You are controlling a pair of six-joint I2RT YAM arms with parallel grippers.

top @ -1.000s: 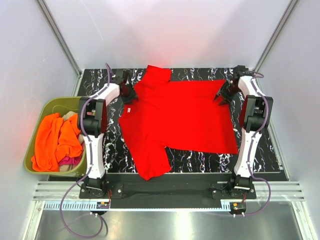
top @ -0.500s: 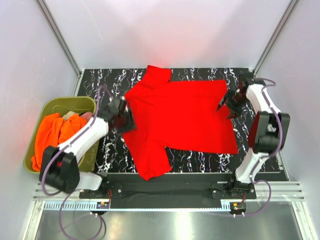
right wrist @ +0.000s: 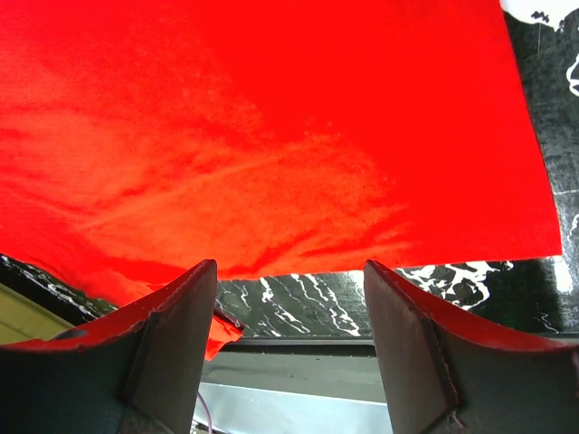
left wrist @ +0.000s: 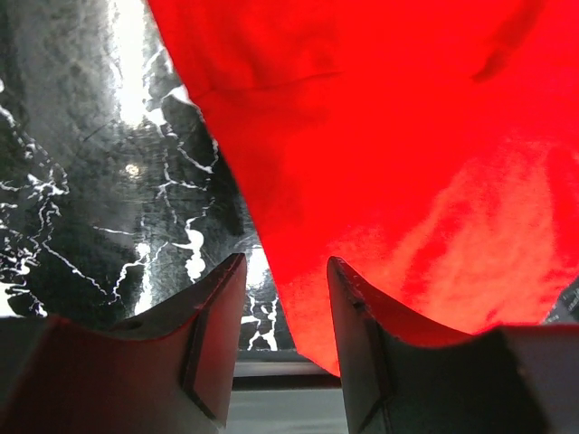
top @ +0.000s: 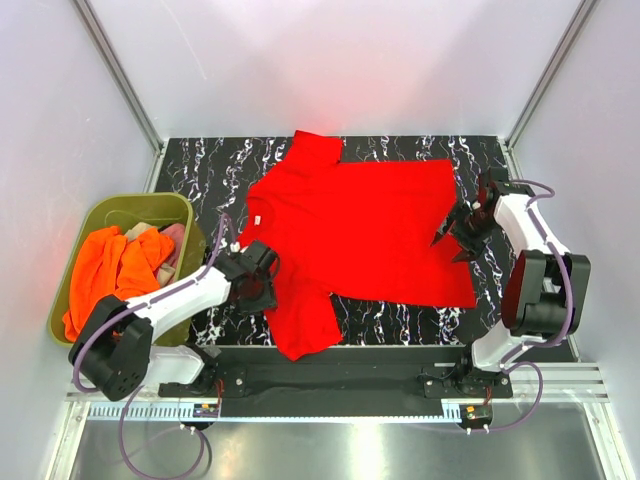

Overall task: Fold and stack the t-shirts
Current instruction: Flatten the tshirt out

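Observation:
A bright red t-shirt [top: 360, 225] lies spread flat on the black marble table [top: 200, 170], neck to the left and hem to the right. My left gripper [top: 266, 284] hovers open over the near sleeve's left edge. In the left wrist view that gripper [left wrist: 285, 298] straddles the cloth edge [left wrist: 289, 271], gripping nothing. My right gripper [top: 449, 232] is open at the hem on the right side. The right wrist view shows its jaws [right wrist: 289, 280] wide apart above the red cloth [right wrist: 271, 127]. More t-shirts, an orange one [top: 105, 285] on top, fill the tub.
The olive-green tub [top: 110, 203] stands off the table's left side, with beige and magenta cloth [top: 172, 243] beside the orange. The enclosure's white walls close in the left, right and back. A metal rail [top: 330, 385] runs along the near edge.
My left arm swung from the shirt's far shoulder down to the near sleeve. The right gripper came nearer along the hem and its jaws opened wider.

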